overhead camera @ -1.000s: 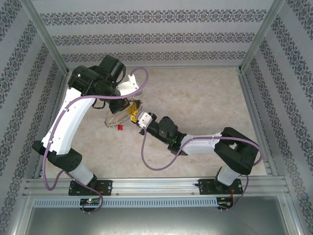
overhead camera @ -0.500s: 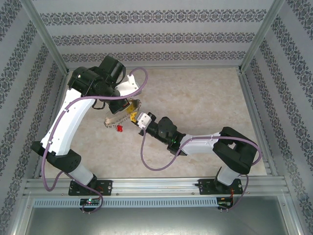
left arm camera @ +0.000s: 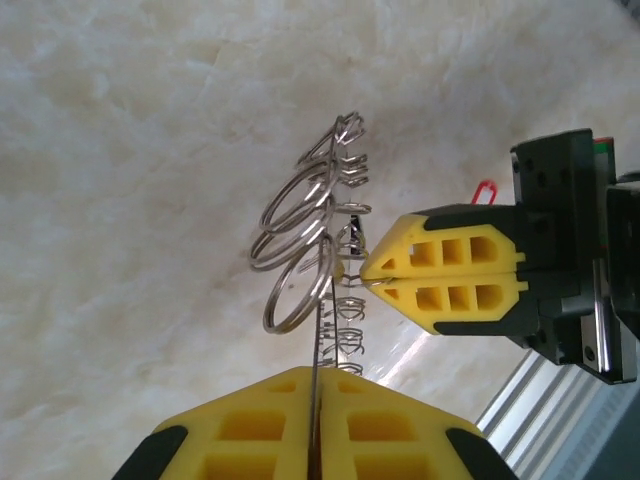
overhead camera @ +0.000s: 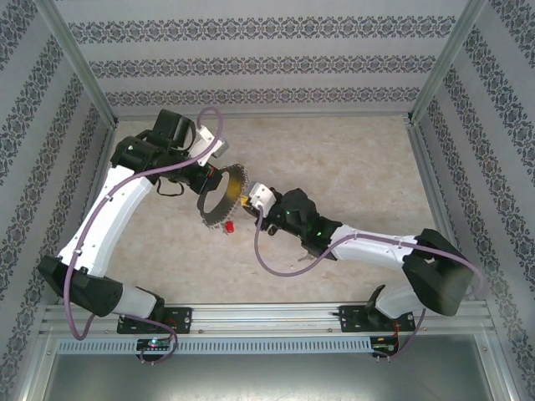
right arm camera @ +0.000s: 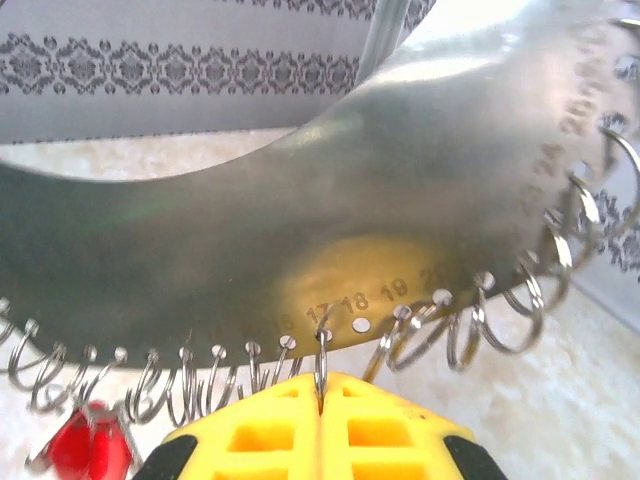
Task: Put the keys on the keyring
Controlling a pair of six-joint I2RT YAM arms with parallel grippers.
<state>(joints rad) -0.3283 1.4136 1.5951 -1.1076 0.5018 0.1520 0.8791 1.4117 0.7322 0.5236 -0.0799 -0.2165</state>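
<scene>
The keyring (right arm camera: 300, 220), a thin, stiff metal band, is held on edge above the table (left arm camera: 120, 120), left of centre in the top view. It looks light but slick, so the flat band is the best place to pinch it. The left gripper (left arm camera: 315, 375) is clamped on that band. The right gripper (right arm camera: 320, 385), jaws closed, nips one springy loop (right arm camera: 321, 350) at the rim. A red tag (right arm camera: 88, 445) hangs at lower left.

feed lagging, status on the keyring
Left gripper shut on keyring edge. Right gripper shut on a rim loop. Red tag hangs off rim. Nothing blocking.
</scene>
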